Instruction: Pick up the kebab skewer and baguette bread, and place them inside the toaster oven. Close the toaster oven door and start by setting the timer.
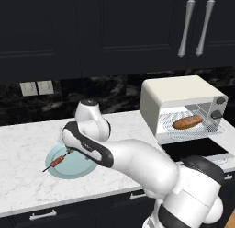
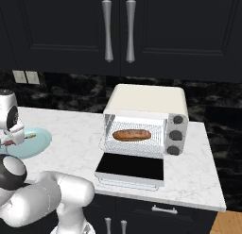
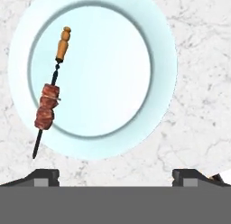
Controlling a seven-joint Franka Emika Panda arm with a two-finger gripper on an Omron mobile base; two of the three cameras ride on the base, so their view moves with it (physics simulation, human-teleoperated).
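One light, stiff kebab skewer point(image 3: 48, 99) lies on the plate point(image 3: 135, 142); our claw point(image 3: 115, 175) hangs wide open and empty. We'd pinch the meat chunks.

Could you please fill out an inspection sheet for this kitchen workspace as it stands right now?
Surface: white marble counter.
Job's things: kebab skewer lies on the pale blue plate, tip past the rim; baguette bread on the rack inside the toaster oven; toaster oven door folded down open.
Clutter: nothing seen.
Grippers: gripper open above the plate, fingers empty, clear of the skewer.
Cables: nothing seen.
Surroundings: dark cabinets, wall outlets.
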